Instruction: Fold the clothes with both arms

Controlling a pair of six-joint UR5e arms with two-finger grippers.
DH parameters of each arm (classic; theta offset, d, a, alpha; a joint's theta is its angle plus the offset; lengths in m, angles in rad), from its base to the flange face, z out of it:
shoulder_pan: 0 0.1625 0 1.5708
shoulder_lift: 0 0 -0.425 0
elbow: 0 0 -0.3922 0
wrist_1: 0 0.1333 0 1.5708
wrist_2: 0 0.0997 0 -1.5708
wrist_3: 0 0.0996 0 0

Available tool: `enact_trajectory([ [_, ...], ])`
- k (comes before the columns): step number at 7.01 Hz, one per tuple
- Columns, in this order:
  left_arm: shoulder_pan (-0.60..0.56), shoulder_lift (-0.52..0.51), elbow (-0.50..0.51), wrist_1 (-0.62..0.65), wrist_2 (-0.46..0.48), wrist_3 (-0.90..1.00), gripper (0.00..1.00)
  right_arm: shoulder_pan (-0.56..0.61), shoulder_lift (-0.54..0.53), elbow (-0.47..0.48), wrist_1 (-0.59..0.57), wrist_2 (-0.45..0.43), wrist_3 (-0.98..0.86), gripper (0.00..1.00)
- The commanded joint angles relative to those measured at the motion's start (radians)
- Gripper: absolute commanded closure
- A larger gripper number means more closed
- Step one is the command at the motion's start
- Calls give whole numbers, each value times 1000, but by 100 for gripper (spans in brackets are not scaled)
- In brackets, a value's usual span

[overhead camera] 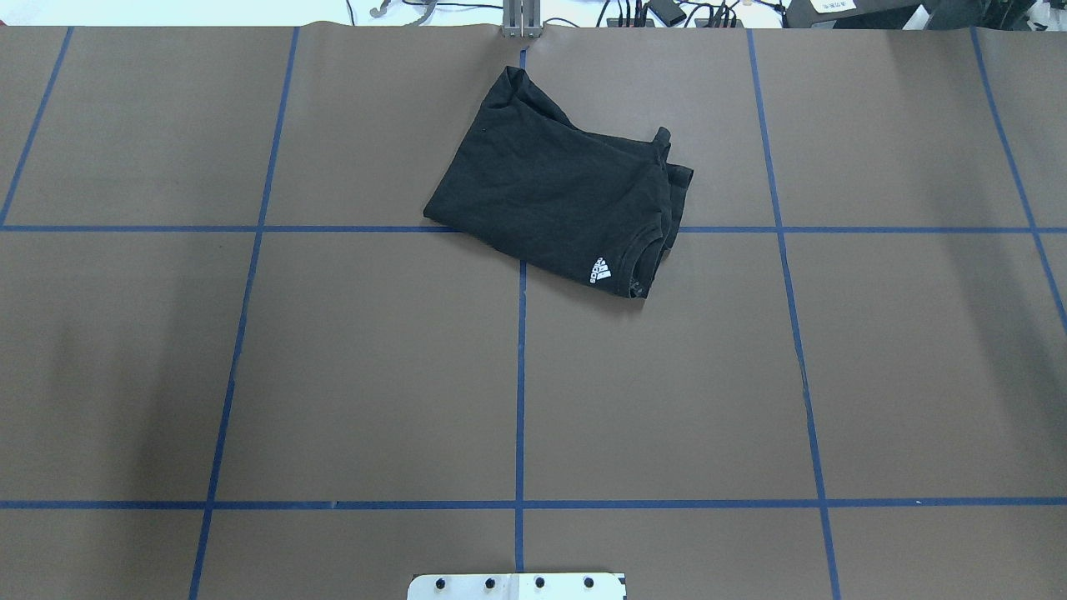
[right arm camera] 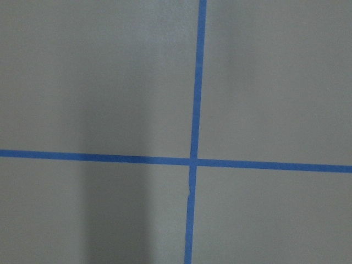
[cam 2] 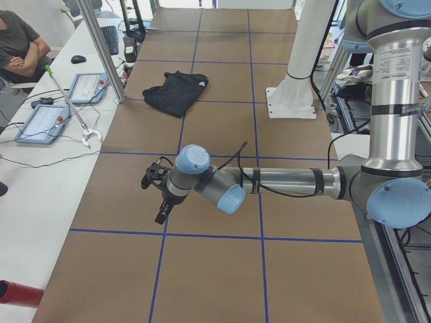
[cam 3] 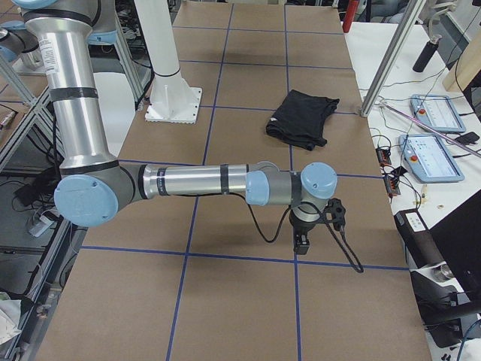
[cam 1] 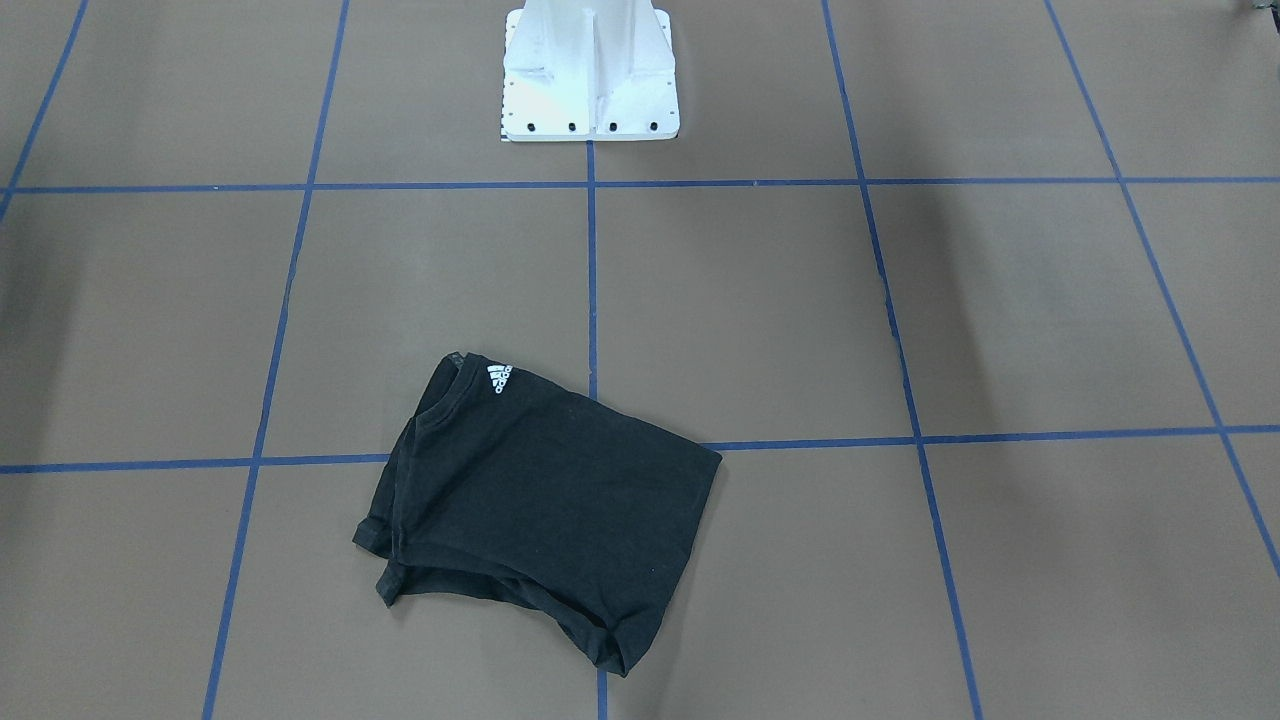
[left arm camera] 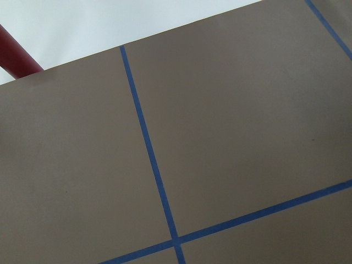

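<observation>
Brown table (cam 1: pixel 1000 300), folded black T-shirt (cam 1: pixel 545 490) lying alone; left gripper (cam 2: pixel 161 215) and right gripper (cam 3: pixel 302 242) hover well apart, jaw spread can't be told.

Left arm (cam 2: pixel 289 182): silver-grey tube with black bands, light blue round joint caps, small printed label on the upright section.
Right arm (cam 3: pixel 188 180): same silver-grey tube, black bands, light blue caps, printed label.
Left cable (cam 2: pixel 289 195): thin, black, along the forearm.
Right cable (cam 3: pixel 347 252): thin, black, looping by the wrist.
Left gripper (cam 2: pixel 161 214): black, small.
Right gripper (cam 3: pixel 302 242): black, small.
Base plate (cam 1: pixel 590 128): white, with black bolts along the edge, under a white pedestal (cam 2: pixel 296 60).
</observation>
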Motion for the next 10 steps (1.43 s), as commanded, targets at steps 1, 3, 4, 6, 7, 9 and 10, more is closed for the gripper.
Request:
enact_trajectory([
  [1,3,0,-106,305,-5,162,0,22,-168,149,25,10,3,0],
  [3,3,-5,-165,528,-17,169,0,22,-222,190,18,18,3,0],
  [4,1,0,-104,528,-69,169,0,22,-234,176,17,20,1,0],
  [6,-2,-9,-24,518,-107,170,0,22,-251,176,15,20,1,0],
  [7,-5,-9,-24,518,-107,170,0,22,-268,178,17,50,1,0],
  [9,-8,-14,-28,518,-107,170,0,28,-314,237,18,83,4,0],
  [10,-9,-17,-32,520,-107,170,0,30,-319,274,9,79,13,0],
])
